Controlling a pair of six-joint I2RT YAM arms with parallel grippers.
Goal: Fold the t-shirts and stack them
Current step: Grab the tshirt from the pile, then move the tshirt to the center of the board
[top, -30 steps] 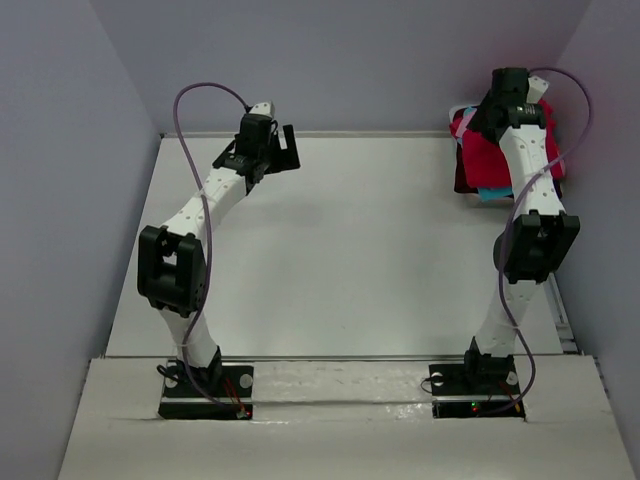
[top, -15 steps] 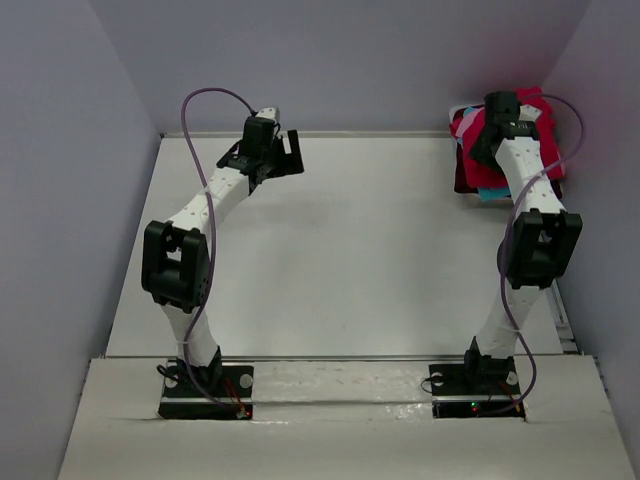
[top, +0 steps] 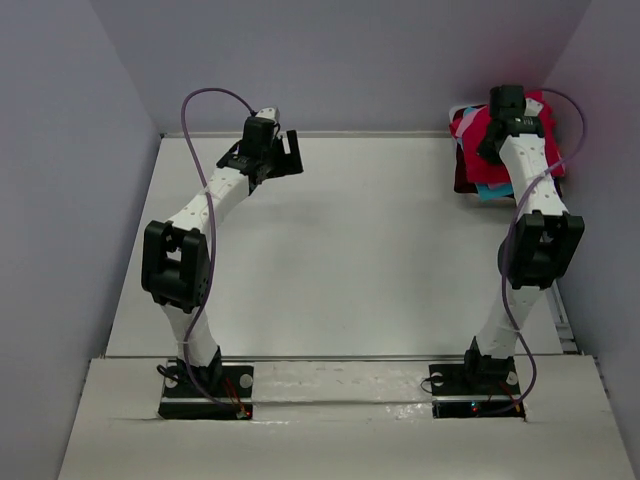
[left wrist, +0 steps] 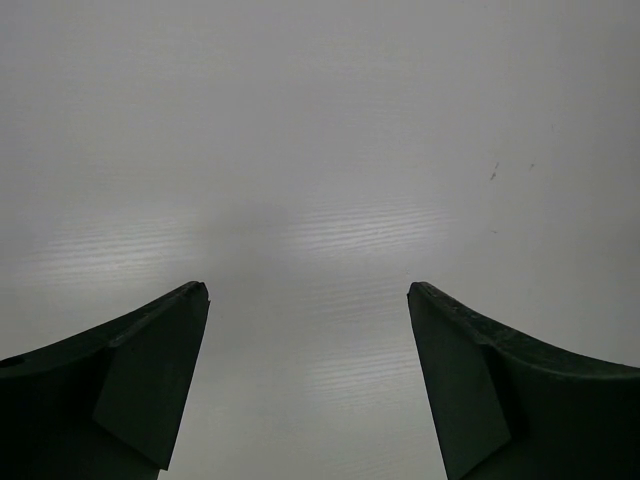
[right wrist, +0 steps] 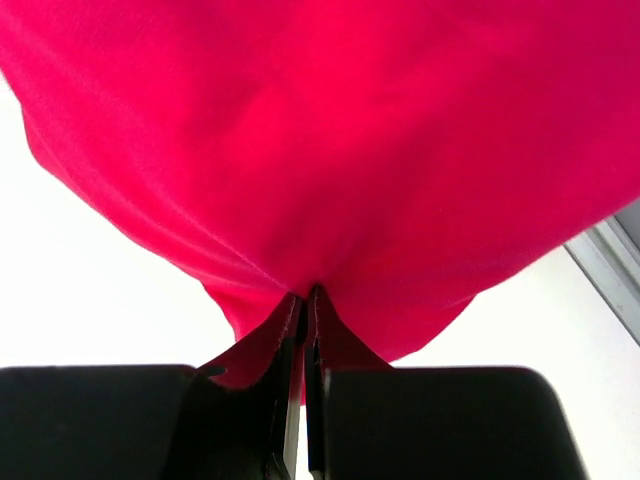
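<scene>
The t-shirts lie in a heap [top: 480, 165] at the table's back right corner. A crimson-red one [top: 476, 148] is on top, with a teal edge [top: 490, 192] and a pale pink strip [top: 463, 117] showing beneath it. My right gripper [top: 497, 135] is down on the heap. In the right wrist view it [right wrist: 310, 295] is shut on a pinched fold of the red t-shirt [right wrist: 330, 130]. My left gripper [top: 283, 158] hangs at the back left, far from the heap. It [left wrist: 308, 290] is open over bare table with nothing between its fingers.
The white table [top: 340, 250] is walled at the back and on both sides. A metal rail [top: 563, 310] runs along its right edge. Both arm bases stand on the near ledge [top: 340, 400].
My right gripper went from open to shut, pinching the red t-shirt on the heap. The left arm sank slightly, its jaws still wide.
</scene>
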